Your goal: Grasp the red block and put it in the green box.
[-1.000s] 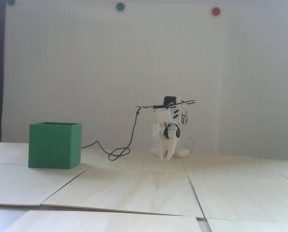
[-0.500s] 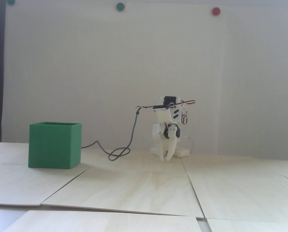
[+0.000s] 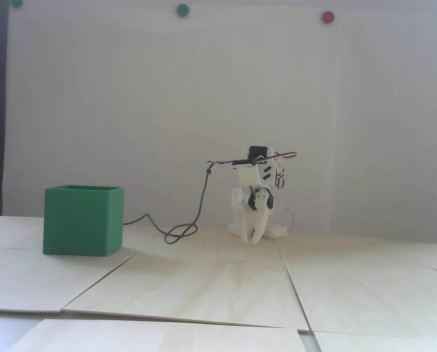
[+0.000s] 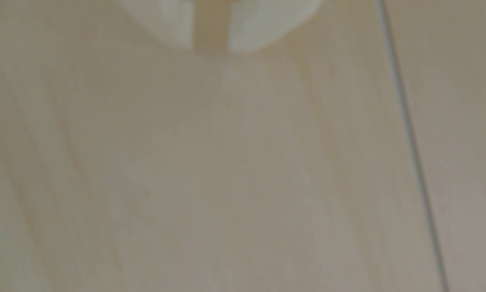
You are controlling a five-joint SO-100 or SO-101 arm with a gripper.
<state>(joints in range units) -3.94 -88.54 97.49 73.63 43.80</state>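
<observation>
The green box (image 3: 83, 220) stands on the wooden table at the left of the fixed view, its inside hidden from this low angle. No red block shows in either view. The white arm is folded low at the back centre, and its gripper (image 3: 251, 240) points straight down with the tips just above the table, well to the right of the box. In the wrist view the gripper (image 4: 210, 47) shows at the top edge as two pale fingertips (image 4: 177, 25) with a narrow gap between them. Only bare wood is seen through that gap.
A dark cable (image 3: 189, 227) loops on the table between the box and the arm's base (image 3: 273, 231). The table is made of light wooden boards with seams (image 4: 410, 146). A white wall stands close behind, with round green dots and one red dot (image 3: 327, 17).
</observation>
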